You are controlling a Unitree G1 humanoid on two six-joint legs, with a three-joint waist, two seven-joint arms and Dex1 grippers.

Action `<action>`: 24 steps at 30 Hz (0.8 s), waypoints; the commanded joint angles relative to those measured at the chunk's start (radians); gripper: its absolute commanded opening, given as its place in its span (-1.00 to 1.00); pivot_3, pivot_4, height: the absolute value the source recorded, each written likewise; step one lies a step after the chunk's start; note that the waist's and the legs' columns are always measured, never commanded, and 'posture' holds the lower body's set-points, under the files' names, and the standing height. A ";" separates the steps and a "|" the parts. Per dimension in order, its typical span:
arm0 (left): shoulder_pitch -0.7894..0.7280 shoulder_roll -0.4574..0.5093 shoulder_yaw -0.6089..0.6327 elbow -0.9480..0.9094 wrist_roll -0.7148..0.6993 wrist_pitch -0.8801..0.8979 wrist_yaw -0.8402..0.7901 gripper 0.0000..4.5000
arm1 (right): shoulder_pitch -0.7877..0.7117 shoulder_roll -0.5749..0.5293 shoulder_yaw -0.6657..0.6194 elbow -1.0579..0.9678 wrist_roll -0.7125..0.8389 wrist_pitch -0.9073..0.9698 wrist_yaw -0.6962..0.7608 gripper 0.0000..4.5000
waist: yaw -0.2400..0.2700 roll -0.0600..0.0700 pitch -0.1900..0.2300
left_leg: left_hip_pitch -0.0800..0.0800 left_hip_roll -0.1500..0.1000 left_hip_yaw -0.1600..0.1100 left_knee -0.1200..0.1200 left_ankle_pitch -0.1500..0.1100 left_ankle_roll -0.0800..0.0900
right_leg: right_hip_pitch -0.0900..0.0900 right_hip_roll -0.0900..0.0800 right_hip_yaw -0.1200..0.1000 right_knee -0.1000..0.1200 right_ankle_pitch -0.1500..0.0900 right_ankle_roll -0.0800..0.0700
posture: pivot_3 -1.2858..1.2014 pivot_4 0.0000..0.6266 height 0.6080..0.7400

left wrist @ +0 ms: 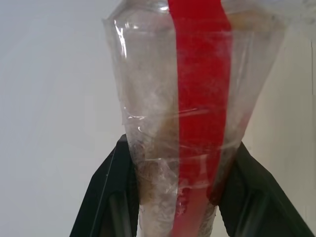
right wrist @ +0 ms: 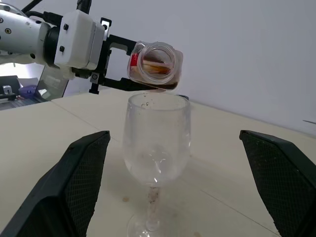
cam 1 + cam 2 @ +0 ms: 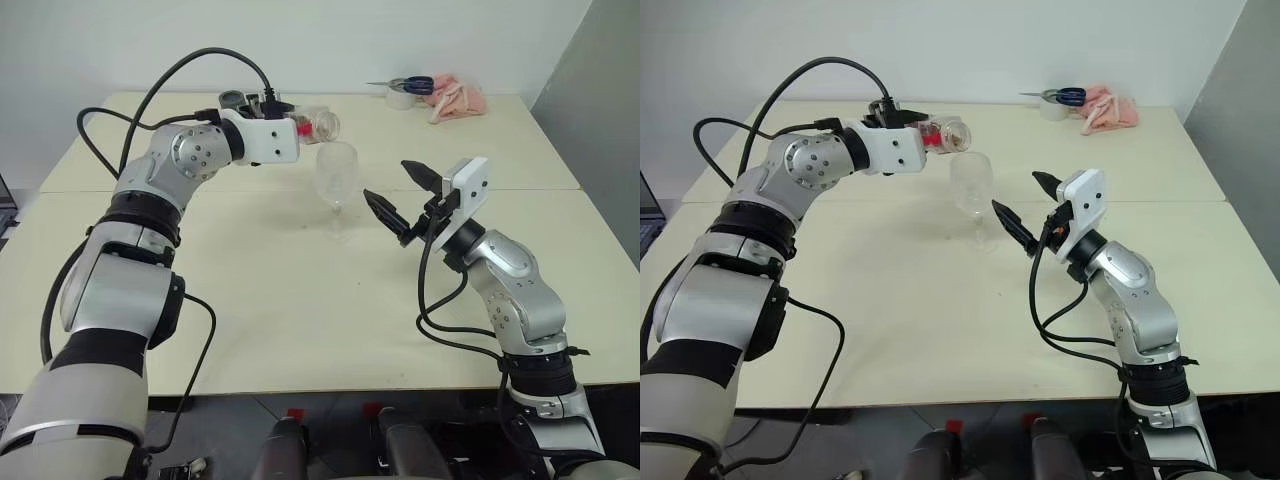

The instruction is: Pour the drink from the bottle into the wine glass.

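While the bottle (image 2: pixel 155 66) lies tipped near level, its open mouth sits just above the rim of the wine glass (image 2: pixel 156 148), lip over the side of the rim nearer the left arm. Long axis of the bottle runs roughly horizontal, from the left end effector (image 3: pixel 295 128) toward the glass, mouth end leading. Left end effector is clamped on the bottle's body, fingers (image 1: pixel 106 197) pressed on both sides of it, red strip label between them. The drink (image 2: pixel 157 74) shows as a brownish pool along the low side of the bottle near the neck; a few drops or specks seem to cling to the glass bowl and stem, hard to be sure. Glass stands upright on the desk (image 3: pixel 300 320), bowl mostly empty.

Pour looks barely begun; more roll of the left wrist would likely bring the liquid over the lip. Risk: mouth is close to the rim edge, so the stream could miss on the near side.

Right end effector (image 3: pixel 398 198) is spread wide, holding nothing, just beside the glass on its right, fingers pointing at it but apart from it. Left arm is the working one. Desk around the glass is bare; tape roll (image 3: pixel 401 96), scissors (image 3: pixel 415 84) and pink cloth (image 3: pixel 457 98) lie well apart at the far edge.
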 commanded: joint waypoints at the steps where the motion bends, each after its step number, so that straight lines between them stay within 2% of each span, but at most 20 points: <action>1: -0.056 0.024 -0.011 -0.011 0.030 -0.027 0.055 -0.25 | -0.010 0.003 -0.020 -0.048 0.014 -0.009 -0.004 1.00 | 0.000 0.000 0.000 | 0.000 0.000 0.000 0.000 0.000 0.000 | 0.000 0.000 0.000 0.000 0.000 0.000 | 0.03 -0.52 1.00; 24: -0.130 0.048 -0.105 0.045 0.170 -0.078 0.189 -0.25 | -0.009 0.010 -0.027 -0.042 0.017 -0.007 -0.005 1.00 | 0.000 0.000 0.000 | 0.000 0.000 0.000 0.001 0.000 0.000 | 0.000 0.000 0.000 0.001 0.000 0.000 | 0.03 -0.52 1.00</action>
